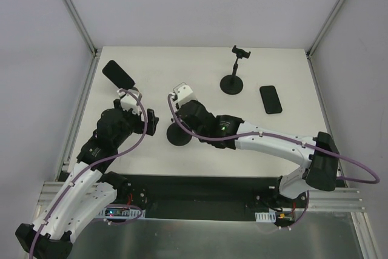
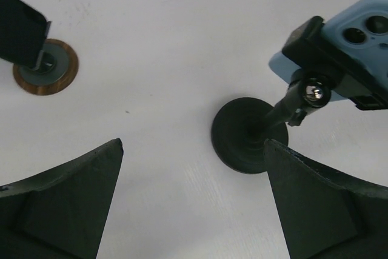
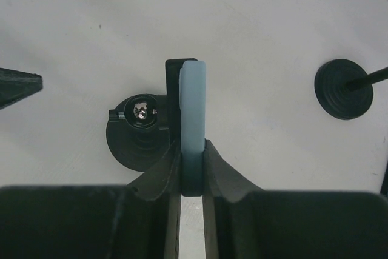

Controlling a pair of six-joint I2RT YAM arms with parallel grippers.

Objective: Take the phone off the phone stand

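**Right gripper pinches the blue phone**

The right gripper is nearly closed, both fingers pinching the light-blue phone. The phone sits edge-on in the phone stand, whose base lies at nine o'clock. The left gripper hangs wide open and empty. From above, the wrist hides the phone.

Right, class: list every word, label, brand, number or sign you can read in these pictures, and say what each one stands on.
No text can be read in any view.
Light blue phone: its back shows camera lenses but no logo or lettering.
Black phone lying flat: blank, no marking visible.
White tag near the bottom of the top view: too small to read.
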